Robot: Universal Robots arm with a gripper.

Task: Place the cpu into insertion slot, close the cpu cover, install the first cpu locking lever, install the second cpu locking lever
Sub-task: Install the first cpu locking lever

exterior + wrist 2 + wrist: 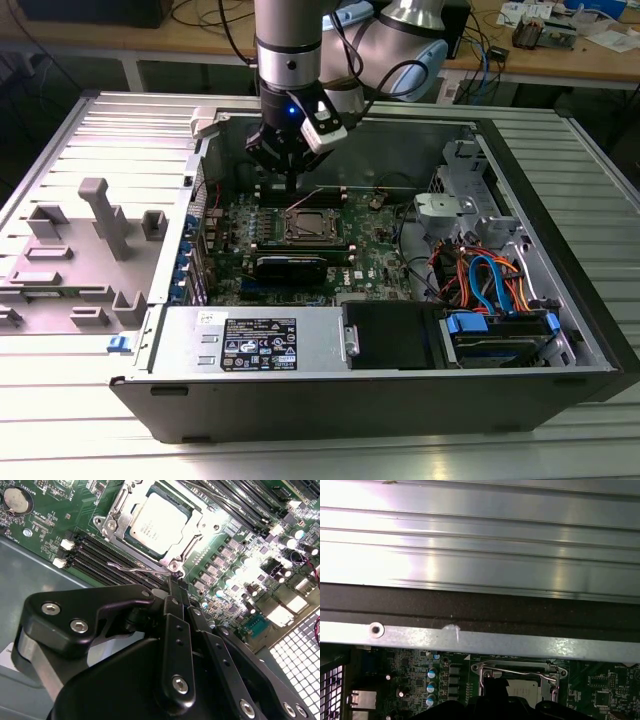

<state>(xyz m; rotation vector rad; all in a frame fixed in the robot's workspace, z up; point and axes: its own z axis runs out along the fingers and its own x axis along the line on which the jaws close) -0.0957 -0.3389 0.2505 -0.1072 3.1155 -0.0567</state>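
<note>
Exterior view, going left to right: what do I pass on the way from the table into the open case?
From the left: grey plastic part → cpu → silver metal bracket → blue cables.

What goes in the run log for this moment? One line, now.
chip: seated | cover: down around chip | gripper: shut, tips at end of wire lever beside cover | lever latched: cannot tell
</note>
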